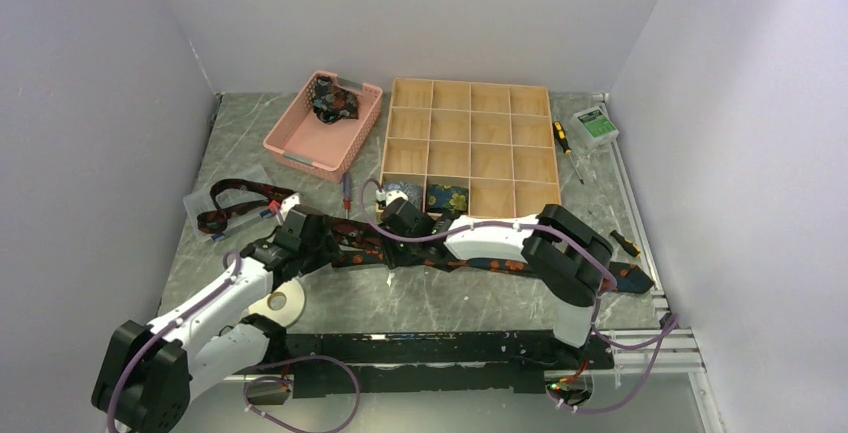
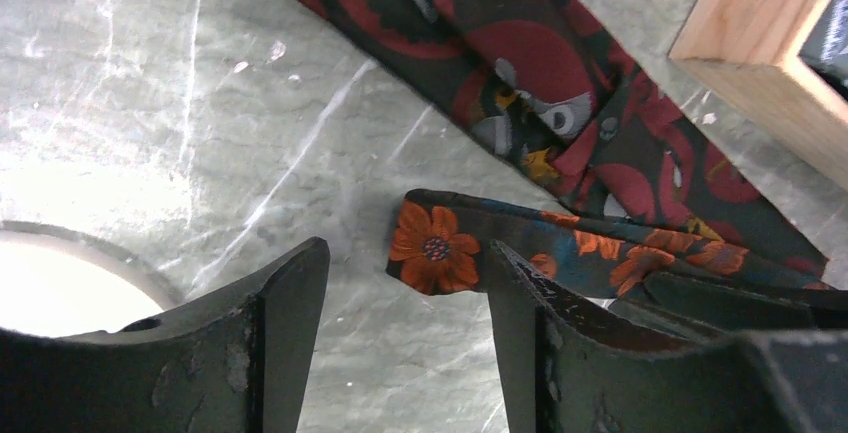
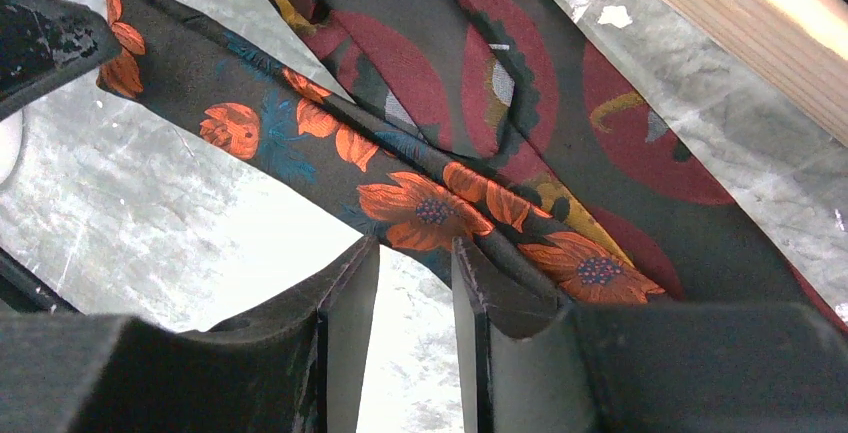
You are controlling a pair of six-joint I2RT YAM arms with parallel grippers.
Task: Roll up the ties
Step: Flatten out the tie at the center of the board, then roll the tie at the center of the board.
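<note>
A dark tie with orange flowers [image 1: 500, 265] lies flat across the table from left to right. Its narrow end [image 2: 435, 250] sits just beyond the fingertips of my left gripper [image 2: 408, 246], which is open with the tie's end showing between the fingers. Farther along the same tie [image 3: 420, 208], my right gripper [image 3: 415, 243] stands open by a narrow gap, its tips at the tie's edge. A maroon tie with red prints [image 2: 530, 63] lies crumpled behind it. Seen from above, the left gripper [image 1: 335, 245] and right gripper [image 1: 395, 243] are close together.
A wooden compartment box [image 1: 470, 143] stands just behind, with two rolled ties [image 1: 447, 196] in its front cells. A pink basket [image 1: 290, 143] holds another tie. A white tape ring [image 1: 280, 303], a looped tie [image 1: 240, 203] at the left and screwdrivers [image 1: 565, 138] lie around.
</note>
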